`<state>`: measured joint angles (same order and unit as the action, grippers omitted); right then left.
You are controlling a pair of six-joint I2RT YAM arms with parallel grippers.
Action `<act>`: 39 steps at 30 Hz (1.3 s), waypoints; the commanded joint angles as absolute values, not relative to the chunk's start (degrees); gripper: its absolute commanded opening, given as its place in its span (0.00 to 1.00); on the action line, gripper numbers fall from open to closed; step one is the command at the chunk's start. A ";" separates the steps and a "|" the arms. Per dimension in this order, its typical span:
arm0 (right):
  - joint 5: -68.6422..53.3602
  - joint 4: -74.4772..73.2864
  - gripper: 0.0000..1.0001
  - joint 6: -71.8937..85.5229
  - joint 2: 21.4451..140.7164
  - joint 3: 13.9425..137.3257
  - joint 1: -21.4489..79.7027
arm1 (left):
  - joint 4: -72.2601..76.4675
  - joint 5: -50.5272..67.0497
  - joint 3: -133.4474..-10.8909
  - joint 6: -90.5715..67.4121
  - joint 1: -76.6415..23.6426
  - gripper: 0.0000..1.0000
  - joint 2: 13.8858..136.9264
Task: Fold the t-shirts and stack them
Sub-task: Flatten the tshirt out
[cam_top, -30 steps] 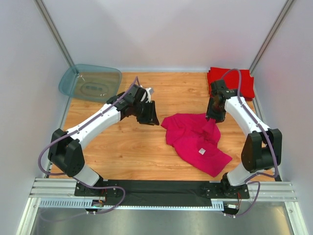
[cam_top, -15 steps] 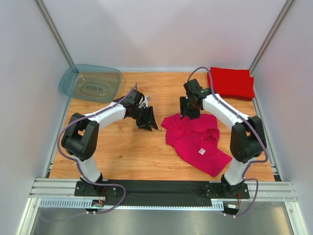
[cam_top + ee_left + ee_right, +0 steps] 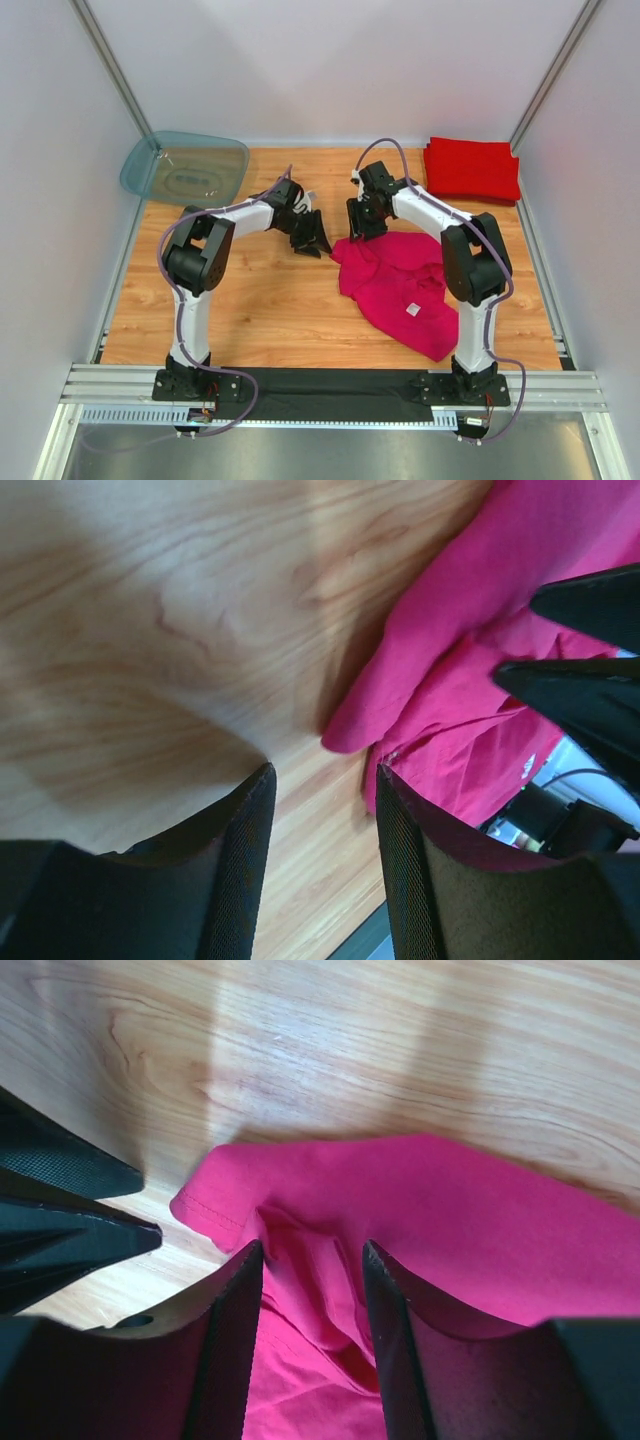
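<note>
Left gripper (image 3: pixel 312 240) and right gripper (image 3: pixel 362 228) both stand open at the magenta-pink t-shirt's (image 3: pixel 400 280) ten o'clock corner; folded red t-shirts (image 3: pixel 470 168) lie at the table's two o'clock.

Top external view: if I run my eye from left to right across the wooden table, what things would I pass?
translucent blue-grey plastic tub → left gripper → crumpled magenta t-shirt → folded red t-shirts
</note>
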<state>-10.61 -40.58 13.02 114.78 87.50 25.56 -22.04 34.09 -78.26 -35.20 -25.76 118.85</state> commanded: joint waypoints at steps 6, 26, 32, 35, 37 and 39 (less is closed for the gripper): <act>-9.59 -36.92 0.45 13.09 115.58 89.04 26.37 | -15.66 37.44 -81.30 -35.06 -25.93 0.52 123.05; 19.14 -75.73 0.00 26.88 92.65 100.54 22.33 | -49.26 21.39 -91.84 -33.67 -26.28 0.00 101.27; 25.29 -91.47 0.00 31.19 82.98 103.78 17.85 | -60.27 12.50 -92.20 -32.96 -26.10 0.00 88.01; 25.85 -95.54 0.00 31.29 79.55 103.72 16.00 | -65.28 8.63 -93.60 -33.66 -26.10 0.00 82.98; 25.31 -95.54 0.00 31.90 77.62 102.05 14.16 | -67.75 7.65 -94.13 -33.75 -26.10 0.00 80.70; 25.05 -95.45 0.00 32.60 76.12 99.76 13.28 | -71.27 5.46 -95.18 -33.31 -26.10 0.00 79.28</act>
<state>22.79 -76.09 30.28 78.04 101.60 14.74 -62.61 10.94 -92.99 -34.30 -26.22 81.06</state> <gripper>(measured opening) 0.011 0.006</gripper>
